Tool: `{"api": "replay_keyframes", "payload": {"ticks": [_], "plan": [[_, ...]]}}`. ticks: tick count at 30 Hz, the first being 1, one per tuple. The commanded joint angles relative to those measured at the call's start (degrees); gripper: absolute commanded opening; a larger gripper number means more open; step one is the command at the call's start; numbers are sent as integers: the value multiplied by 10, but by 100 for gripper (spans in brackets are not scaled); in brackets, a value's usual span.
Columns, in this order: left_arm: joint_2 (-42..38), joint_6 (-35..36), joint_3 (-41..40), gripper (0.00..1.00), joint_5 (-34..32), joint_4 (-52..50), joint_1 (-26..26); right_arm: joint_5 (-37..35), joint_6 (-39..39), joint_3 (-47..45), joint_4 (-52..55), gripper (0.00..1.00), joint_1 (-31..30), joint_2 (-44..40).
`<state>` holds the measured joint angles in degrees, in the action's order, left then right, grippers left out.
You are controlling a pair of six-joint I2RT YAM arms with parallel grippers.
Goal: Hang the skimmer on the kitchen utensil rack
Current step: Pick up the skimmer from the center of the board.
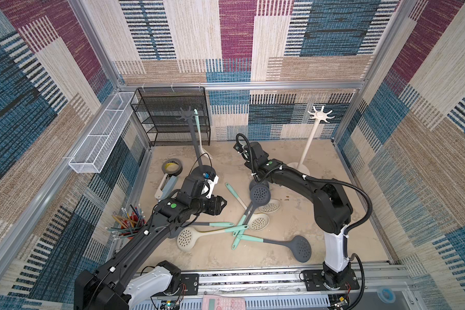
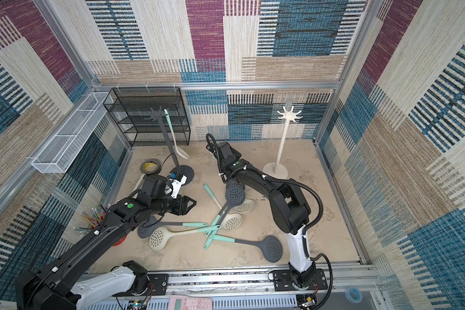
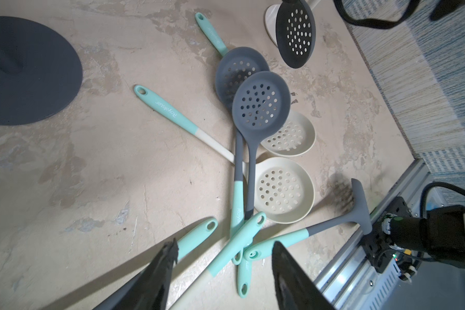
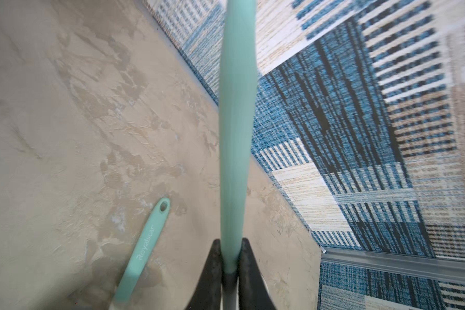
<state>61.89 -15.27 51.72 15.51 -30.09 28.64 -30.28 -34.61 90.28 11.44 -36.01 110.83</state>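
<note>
Right wrist view is showing the right gripper pinching a grey skimmer narrowly, right where the mint handle is meeting the grey neck. The handle is running away from the jaws toward the back wall, and its hang hole is falling outside the frame. Left wrist view is catching that skimmer's perforated head hanging in front of the white rack base, looking clear of the table. So I'm reading pickup as done, hang as not yet done.

In a top view the white rack is standing with all hooks bare, and the grey rack is carrying one cream utensil. The held skimmer is sitting well below both hook crowns; can't tell which rack is being targeted.

Left gripper is hovering empty, fingers moderately wide, above the handles of the loose skimmer pile.

Remaining, my call: raising it, lining the hole up with a hook, dropping it on, releasing.
</note>
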Motion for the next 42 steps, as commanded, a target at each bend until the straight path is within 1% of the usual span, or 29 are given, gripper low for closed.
{"api": "replay_keyframes", "payload": {"ticks": [1, 5, 11, 19, 20, 23, 28, 34, 39, 42], "plan": [[3, 4, -4, 57, 41, 57, 0, 50, 40, -32, -51, 0, 5, -61], [23, 9, 2, 55, 68, 88, -1, 126, 83, -74, -62, 0, 16, -149], [38, 9, 14, 54, 114, 146, 1, 290, 148, -144, -89, 1, 43, -260], [31, 26, 21, 55, 179, 211, 2, 480, 194, -222, -120, 2, 50, -356], [29, 29, 20, 55, 197, 221, 2, 500, 203, -235, -129, 2, 50, -368], [19, 39, 15, 55, 209, 242, 2, 542, 227, -264, -155, 2, 52, -391], [3, 55, 8, 56, 224, 255, 2, 600, 259, -288, -183, 1, 53, -403], [-14, 59, -10, 58, 227, 291, 2, 642, 283, -306, -200, 1, 54, -424], [-6, 72, 4, 59, 228, 293, 2, 673, 305, -320, -217, 1, 54, -428], [-4, 86, 12, 58, 239, 301, 2, 687, 316, -322, -217, 1, 54, -425]]}}
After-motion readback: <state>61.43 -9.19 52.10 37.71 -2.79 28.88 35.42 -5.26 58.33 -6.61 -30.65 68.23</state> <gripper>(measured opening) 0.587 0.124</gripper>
